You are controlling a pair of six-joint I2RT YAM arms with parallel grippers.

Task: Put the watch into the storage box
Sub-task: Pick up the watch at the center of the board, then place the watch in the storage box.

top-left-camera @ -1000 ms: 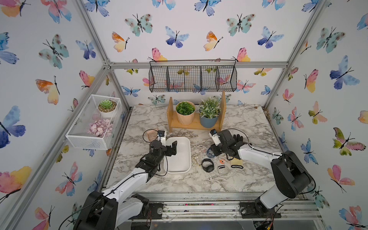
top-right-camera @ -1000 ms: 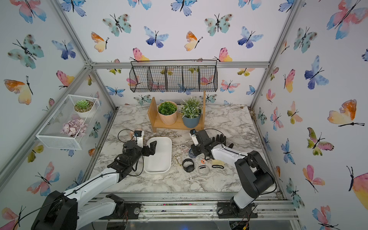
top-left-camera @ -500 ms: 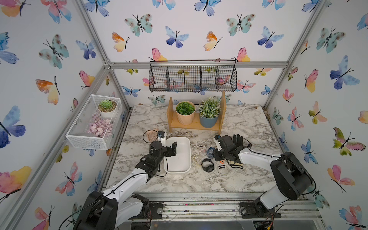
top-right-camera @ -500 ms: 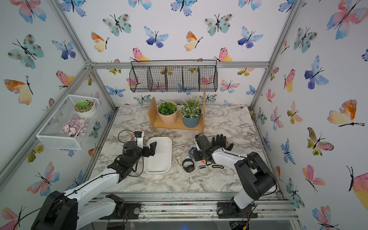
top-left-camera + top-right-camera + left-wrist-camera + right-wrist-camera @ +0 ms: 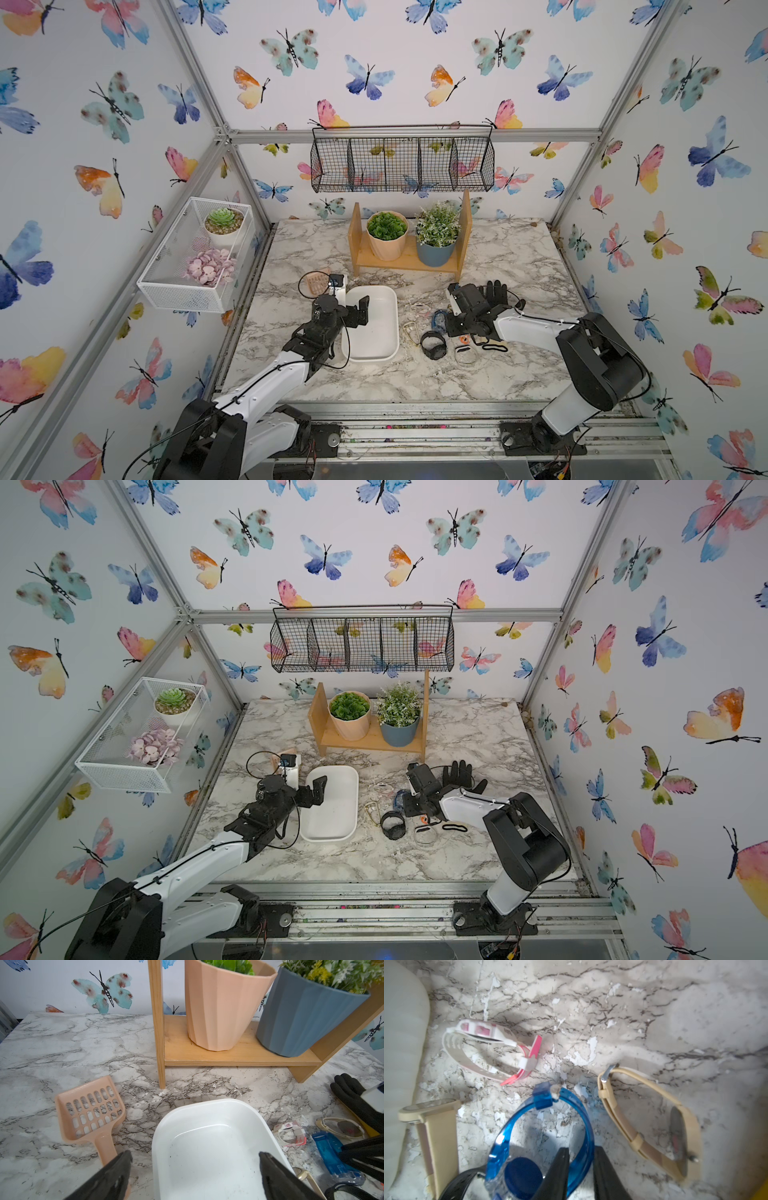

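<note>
The watch [image 5: 433, 345] [image 5: 393, 825], black with a looped strap, lies on the marble just right of the white storage box [image 5: 374, 328] [image 5: 332, 804]. My right gripper [image 5: 446, 328] [image 5: 580, 1150] is down behind it, shut on the strap of a blue translucent watch [image 5: 506, 1136], one finger inside the loop and one outside. Part of the black strap [image 5: 463, 1184] shows beside the blue one. My left gripper [image 5: 353, 311] [image 5: 194, 1157] hangs open over the box's left wall [image 5: 158, 1147], holding nothing.
Around the blue watch lie a pink-and-white watch [image 5: 492, 1047] and two beige watches [image 5: 650, 1122] [image 5: 438, 1122]. A black glove [image 5: 496, 293] lies under my right arm. A peach scoop [image 5: 91, 1109] lies left of the box. A wooden shelf with two pots [image 5: 409, 262] stands behind.
My right gripper has come forward and down over the blue watch, and its jaws have narrowed onto the strap. The left arm has not moved.
</note>
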